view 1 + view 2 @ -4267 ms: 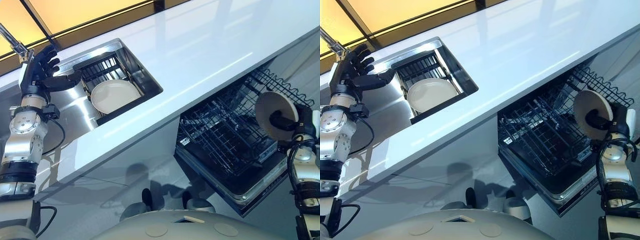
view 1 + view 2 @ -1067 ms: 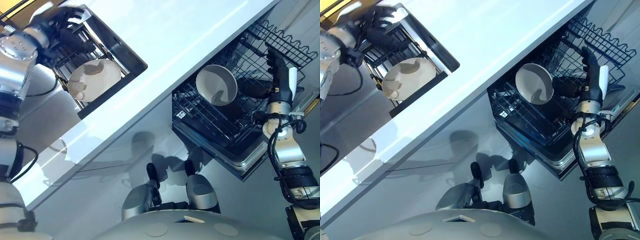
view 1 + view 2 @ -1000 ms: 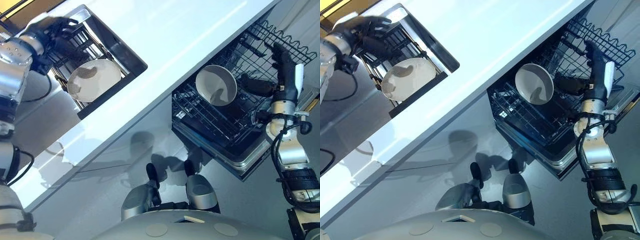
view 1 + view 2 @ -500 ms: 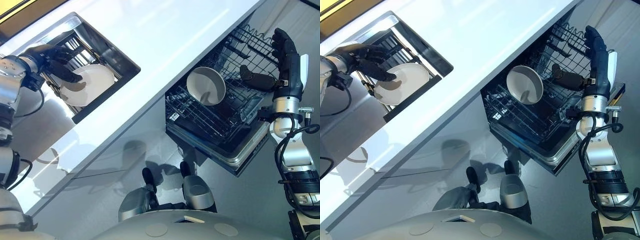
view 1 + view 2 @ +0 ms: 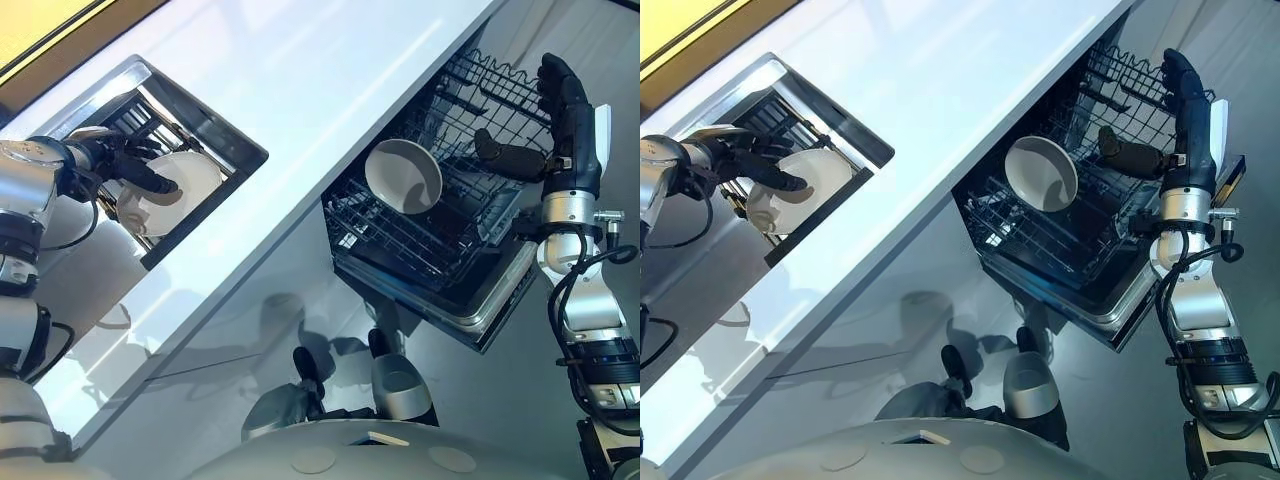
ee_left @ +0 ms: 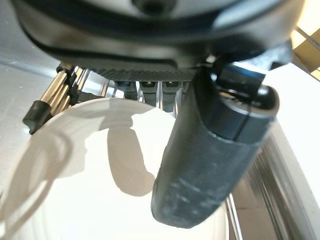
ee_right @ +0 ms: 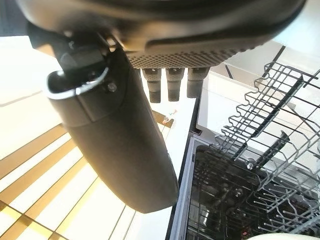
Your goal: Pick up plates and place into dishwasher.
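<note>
Fingers [image 6: 149, 91] of your left hand [image 5: 118, 160] now reach past the rim of the plate [image 5: 195, 175] in the counter's [image 5: 300, 70] sink [image 5: 90, 250], thumb over its face, not clamped. Under the counter, your right hand [image 5: 568, 130], empty and spread, has let go: the first plate [image 5: 403, 177] stands racked.

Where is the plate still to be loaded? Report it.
The plate lies on the black rack in the sink at the left of the eye views, under the left hand, across the counter from the dishwasher.
</note>
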Tool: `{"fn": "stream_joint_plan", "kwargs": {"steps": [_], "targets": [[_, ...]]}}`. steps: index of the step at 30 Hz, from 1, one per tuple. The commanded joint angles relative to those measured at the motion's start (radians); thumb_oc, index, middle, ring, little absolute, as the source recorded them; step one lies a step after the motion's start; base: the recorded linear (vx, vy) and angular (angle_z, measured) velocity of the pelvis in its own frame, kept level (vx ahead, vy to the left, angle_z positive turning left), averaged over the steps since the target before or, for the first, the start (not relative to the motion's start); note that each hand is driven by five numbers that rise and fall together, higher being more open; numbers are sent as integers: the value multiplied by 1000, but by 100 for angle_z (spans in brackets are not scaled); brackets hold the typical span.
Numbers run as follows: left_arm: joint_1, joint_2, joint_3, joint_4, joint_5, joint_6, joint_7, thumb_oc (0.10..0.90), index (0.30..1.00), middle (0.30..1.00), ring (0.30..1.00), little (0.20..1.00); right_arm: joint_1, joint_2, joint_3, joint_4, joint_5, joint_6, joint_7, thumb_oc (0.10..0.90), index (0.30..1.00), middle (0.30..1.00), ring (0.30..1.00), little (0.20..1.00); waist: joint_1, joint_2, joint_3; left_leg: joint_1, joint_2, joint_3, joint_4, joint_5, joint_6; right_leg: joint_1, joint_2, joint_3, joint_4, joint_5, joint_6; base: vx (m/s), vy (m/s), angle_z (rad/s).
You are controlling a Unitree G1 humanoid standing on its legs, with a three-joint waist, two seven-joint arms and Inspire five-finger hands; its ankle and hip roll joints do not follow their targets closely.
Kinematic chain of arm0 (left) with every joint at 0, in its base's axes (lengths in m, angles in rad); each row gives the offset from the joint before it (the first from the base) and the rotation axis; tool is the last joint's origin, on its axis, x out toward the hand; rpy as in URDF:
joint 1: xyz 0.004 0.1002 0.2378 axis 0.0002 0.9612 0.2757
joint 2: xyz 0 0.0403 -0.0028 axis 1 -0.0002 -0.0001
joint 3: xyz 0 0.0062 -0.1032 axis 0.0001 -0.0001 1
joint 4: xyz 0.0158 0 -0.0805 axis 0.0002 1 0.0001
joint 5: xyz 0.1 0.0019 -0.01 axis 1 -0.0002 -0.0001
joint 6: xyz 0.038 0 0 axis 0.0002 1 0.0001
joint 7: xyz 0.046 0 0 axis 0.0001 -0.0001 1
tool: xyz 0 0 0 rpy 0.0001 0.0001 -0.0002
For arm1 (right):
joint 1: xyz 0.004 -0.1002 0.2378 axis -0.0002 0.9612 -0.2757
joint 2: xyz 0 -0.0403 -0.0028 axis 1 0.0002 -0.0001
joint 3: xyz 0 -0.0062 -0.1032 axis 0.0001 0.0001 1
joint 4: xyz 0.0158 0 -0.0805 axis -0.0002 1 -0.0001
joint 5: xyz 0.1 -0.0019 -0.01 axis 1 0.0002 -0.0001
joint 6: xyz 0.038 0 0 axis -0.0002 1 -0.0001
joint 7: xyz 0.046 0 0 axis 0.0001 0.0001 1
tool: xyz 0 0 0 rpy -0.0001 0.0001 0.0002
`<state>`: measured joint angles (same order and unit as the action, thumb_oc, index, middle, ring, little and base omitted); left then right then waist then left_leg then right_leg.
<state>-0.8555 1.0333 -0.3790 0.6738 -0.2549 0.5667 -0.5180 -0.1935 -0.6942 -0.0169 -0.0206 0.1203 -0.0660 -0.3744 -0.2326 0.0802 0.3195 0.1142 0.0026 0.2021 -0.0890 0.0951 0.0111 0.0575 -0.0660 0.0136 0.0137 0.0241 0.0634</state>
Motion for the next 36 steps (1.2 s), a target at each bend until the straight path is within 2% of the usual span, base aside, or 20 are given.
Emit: {"fn": "stream_joint_plan", "kwargs": {"steps": [1, 2, 3, 7, 13, 24, 35, 36], "targets": [[99, -75, -18, -99, -198, 28, -174, 435, 587, 587, 587, 535, -141, -78, -1, -110, -6, -77, -28, 800, 900, 900, 900, 900, 23, 23, -116, -11, -88, -41, 48, -148, 49, -59, 69, -44, 100, -69, 64, 2, -51, -3], [105, -77, -8, -107, -210, 14, -155, 320, 488, 488, 488, 420, -143, -73, -2, -112, -3, -76, -26, 800, 900, 900, 900, 900, 26, 23, -118, -10, -88, -43, 48, -148, 48, -57, 71, -46, 99, -70, 63, -1, -61, 0], [119, -78, 15, -126, -222, 16, -142, 100, 300, 300, 300, 200, -144, -64, -6, -113, -5, -79, -27, 800, 900, 900, 900, 900, 34, 23, -123, -9, -87, -47, 47, -149, 47, -52, 73, -51, 96, -73, 61, -4, -68, -1], [138, -70, 46, -146, -222, -2, -151, 100, 300, 300, 300, 200, -152, -58, -8, -109, -11, -87, -32, 800, 900, 900, 900, 900, 49, 22, -135, -6, -84, -59, 45, -147, 45, -40, 77, -60, 87, -75, 56, -9, -68, 2], [151, -62, 67, -179, -296, -12, -161, 100, 300, 300, 300, 200, -169, -47, 3, -108, -1, -113, -44, 800, 900, 900, 900, 900, 65, 19, -148, -5, -79, -71, 47, -146, 42, -25, 83, -72, 78, -80, 48, -24, -65, 7], [153, -55, 101, -158, -285, -26, -165, 100, 300, 300, 300, 200, -214, -48, 12, -120, 19, -136, -49, 800, 900, 900, 900, 900, 81, 12, -176, -1, -73, -86, 43, -140, 31, -3, 94, -84, 59, -84, 37, -15, -53, 6], [169, -67, 145, -144, -324, -96, -143, 100, 300, 300, 300, 200, -221, -46, 2, -117, 27, -143, -46, 800, 900, 900, 900, 900, 82, 12, -192, 2, -67, -89, 38, -135, 25, 3, 98, -91, 52, -86, 32, -4, -9, 0], [167, -70, 145, -144, -330, -103, -134, 160, 352, 352, 352, 260, -223, -44, 4, -115, 26, -143, -46, 800, 900, 900, 900, 900, 81, 11, -194, 3, -67, -89, 38, -135, 24, 4, 98, -91, 53, -86, 31, 0, 0, 0]]}}
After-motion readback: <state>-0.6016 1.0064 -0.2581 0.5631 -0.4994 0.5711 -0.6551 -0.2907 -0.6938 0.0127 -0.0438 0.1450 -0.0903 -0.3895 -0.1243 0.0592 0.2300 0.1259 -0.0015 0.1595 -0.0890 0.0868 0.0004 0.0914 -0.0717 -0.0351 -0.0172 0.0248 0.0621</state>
